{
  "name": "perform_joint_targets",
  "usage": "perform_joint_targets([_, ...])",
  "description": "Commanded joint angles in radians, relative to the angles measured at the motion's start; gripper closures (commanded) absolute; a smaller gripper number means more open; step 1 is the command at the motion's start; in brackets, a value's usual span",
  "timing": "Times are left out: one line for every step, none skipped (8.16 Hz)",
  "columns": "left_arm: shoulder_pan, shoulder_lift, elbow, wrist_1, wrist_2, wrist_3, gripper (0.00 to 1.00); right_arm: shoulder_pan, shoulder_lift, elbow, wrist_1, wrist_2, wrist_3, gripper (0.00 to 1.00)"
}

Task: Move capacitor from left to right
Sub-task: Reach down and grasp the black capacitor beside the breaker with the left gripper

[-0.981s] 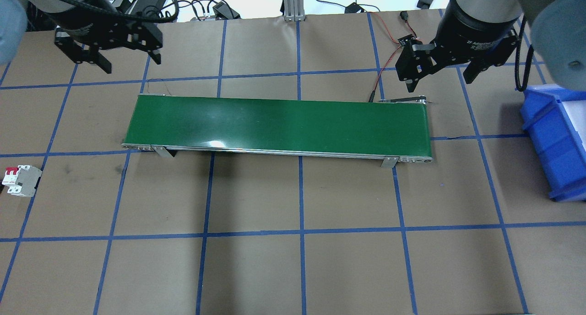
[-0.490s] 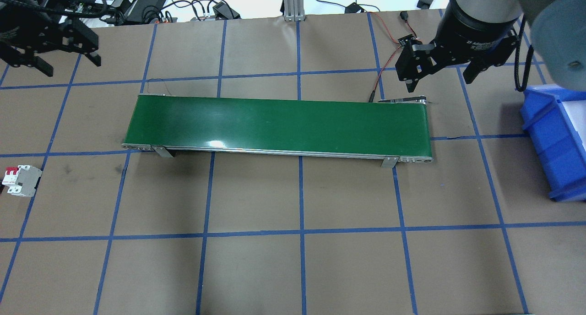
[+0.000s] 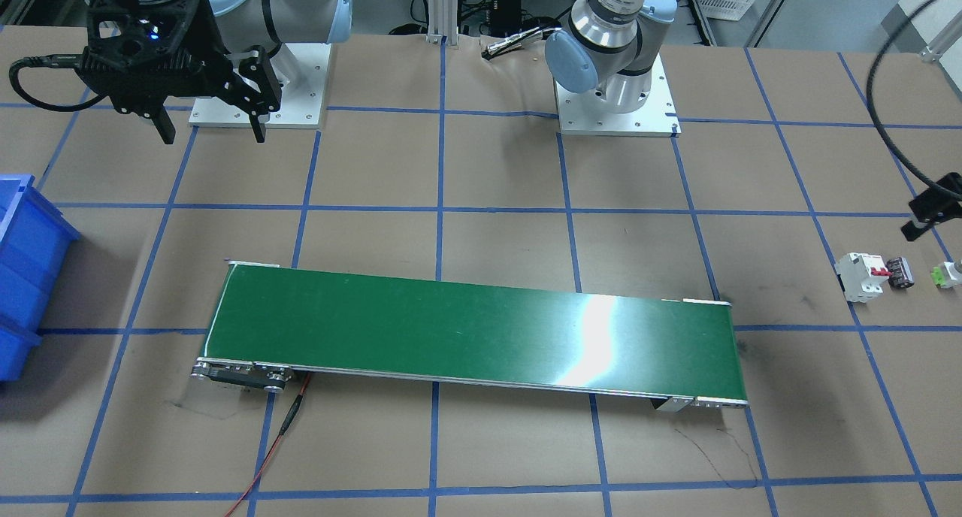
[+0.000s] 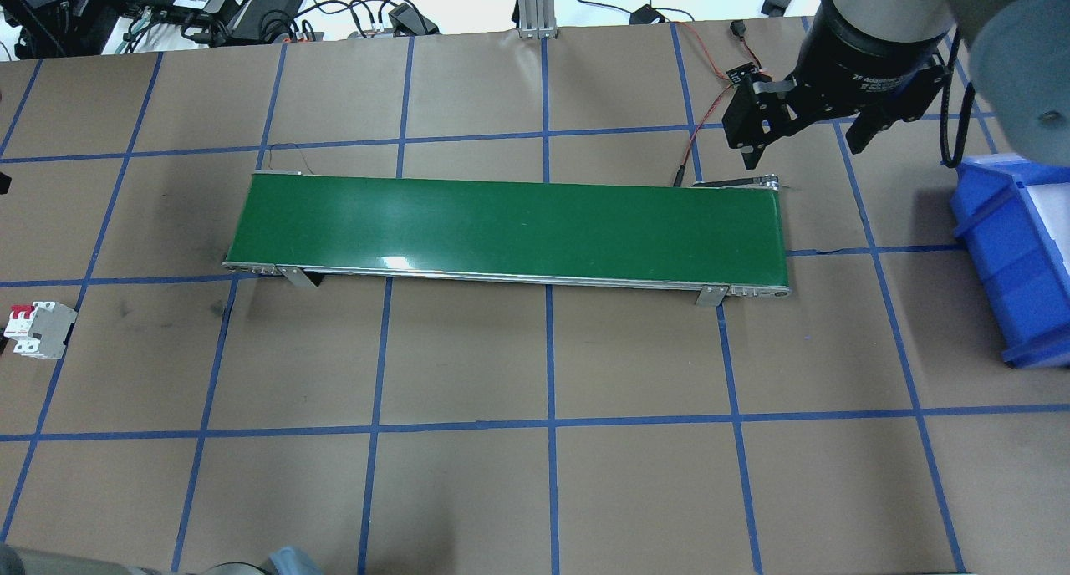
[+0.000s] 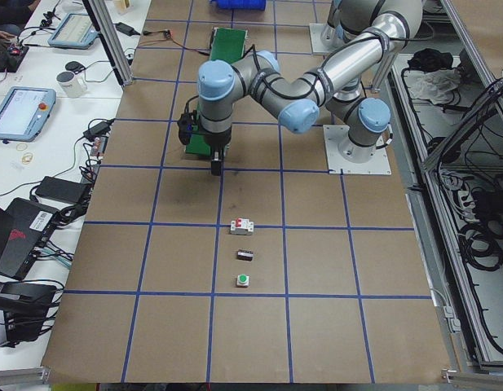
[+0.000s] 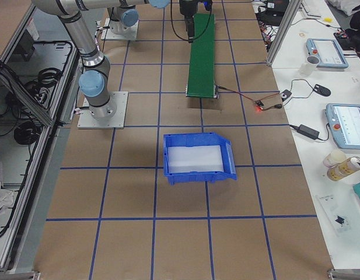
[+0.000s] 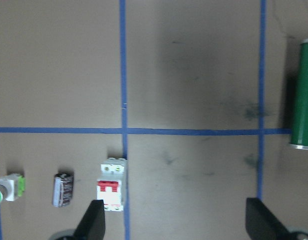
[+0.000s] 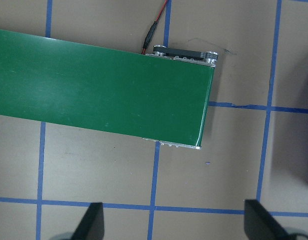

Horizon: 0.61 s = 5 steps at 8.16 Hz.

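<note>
The capacitor (image 3: 899,271), a small dark stubby cylinder with pale marks, lies on the table between a white breaker and a green-and-white part. It also shows in the left wrist view (image 7: 63,189) and the exterior left view (image 5: 244,256). My left gripper (image 7: 176,222) is open and empty. It hangs above the table between the belt's end and the row of parts, and the capacitor lies just outside its left finger (image 7: 95,220). My right gripper (image 4: 807,136) is open and empty, above the far end of the green conveyor belt (image 4: 510,228).
The white breaker with red switches (image 3: 860,276) lies next to the capacitor, and the green-and-white part (image 3: 943,275) on its other side. A blue bin (image 4: 1016,257) stands at the table's right end. A red wire (image 4: 702,124) runs to the belt's motor end.
My left gripper has moved left, out of the overhead view, toward the row of parts. My right gripper has not moved.
</note>
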Motion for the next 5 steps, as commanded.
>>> perform_joint_targets([0.144,-0.188,0.001,0.203,0.003,0.224,0.00,0.000,-0.001,0.000,-0.001,-0.001,0.000,0.00])
perform_joint_targets([0.175,-0.260,0.003,0.269,0.003,0.263,0.00,0.000,-0.001,0.000,-0.002,0.001,0.000,0.00])
perform_joint_targets([0.201,-0.305,0.003,0.318,0.003,0.292,0.00,0.000,-0.001,0.000,-0.004,0.002,0.000,0.00])
perform_joint_targets([0.206,-0.333,-0.011,0.349,0.005,0.296,0.00,0.000,-0.001,0.000,-0.002,0.002,0.000,0.00])
perform_joint_targets([0.207,-0.350,-0.017,0.352,0.028,0.312,0.00,0.000,-0.001,0.000,-0.004,0.002,0.000,0.00])
